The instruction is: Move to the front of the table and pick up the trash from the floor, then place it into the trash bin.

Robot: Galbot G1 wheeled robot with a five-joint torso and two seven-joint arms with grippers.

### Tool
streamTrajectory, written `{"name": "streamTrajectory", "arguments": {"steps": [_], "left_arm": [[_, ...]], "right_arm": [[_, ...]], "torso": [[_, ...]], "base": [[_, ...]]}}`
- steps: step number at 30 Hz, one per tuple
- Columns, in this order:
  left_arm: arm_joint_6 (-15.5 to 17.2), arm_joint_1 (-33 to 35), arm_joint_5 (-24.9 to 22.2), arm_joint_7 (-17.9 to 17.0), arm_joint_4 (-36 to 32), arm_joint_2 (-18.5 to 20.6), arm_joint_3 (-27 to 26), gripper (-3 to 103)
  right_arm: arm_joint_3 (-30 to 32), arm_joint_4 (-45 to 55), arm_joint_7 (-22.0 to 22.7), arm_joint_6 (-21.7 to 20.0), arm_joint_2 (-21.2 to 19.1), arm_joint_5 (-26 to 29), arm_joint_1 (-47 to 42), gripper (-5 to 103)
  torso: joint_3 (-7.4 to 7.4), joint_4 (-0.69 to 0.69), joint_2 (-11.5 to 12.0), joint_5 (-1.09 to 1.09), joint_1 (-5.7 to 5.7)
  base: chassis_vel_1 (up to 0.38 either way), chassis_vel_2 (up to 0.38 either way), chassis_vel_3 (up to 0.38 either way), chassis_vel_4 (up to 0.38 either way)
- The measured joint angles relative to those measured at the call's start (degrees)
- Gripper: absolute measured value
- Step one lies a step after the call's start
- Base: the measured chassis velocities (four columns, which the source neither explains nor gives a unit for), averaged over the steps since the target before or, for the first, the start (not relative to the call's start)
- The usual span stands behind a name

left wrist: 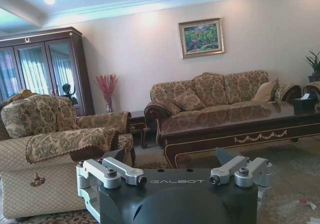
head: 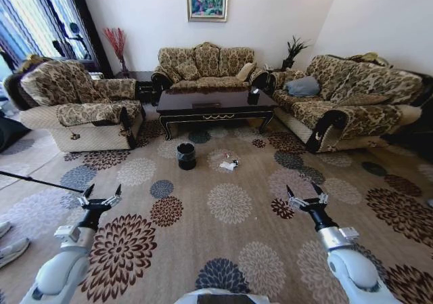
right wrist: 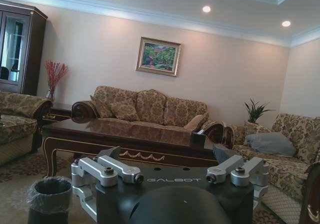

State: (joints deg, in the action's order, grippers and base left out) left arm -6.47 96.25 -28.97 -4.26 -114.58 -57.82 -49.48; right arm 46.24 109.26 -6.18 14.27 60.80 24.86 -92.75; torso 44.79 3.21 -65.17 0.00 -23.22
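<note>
Both my fingers spread empty, left gripper (head: 100, 197), right gripper (head: 306, 196); the trash (head: 229, 164) beside the trash bin (head: 186, 155) looks light, crushable, so pinch its middle.

Head camera looks down over the floor (head: 230, 250); both wrist cameras sit low, facing the far-off table (left wrist: 240, 134).

— How do my arms sit?
— Both reach forward, low, level with each other and well apart.
— And my grippers?
— My left gripper (head: 99, 196) and right gripper (head: 306, 195) hold fingers spread, empty.
</note>
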Motion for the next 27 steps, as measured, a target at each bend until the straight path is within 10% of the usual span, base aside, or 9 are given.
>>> {"name": "streamTrajectory", "arguments": {"steps": [27], "left_arm": [[3.57,-0.1,0.01,0.99,-2.26,-1.18,0.92,100]], "right_arm": [[-0.17,-0.15,0.71,-0.59,0.3,0.58,0.08,100]], "torso": [[-2.19,0.01,4.24,0.0,2.04]], "base": [[0.0,0.0,0.0,0.0]]}}
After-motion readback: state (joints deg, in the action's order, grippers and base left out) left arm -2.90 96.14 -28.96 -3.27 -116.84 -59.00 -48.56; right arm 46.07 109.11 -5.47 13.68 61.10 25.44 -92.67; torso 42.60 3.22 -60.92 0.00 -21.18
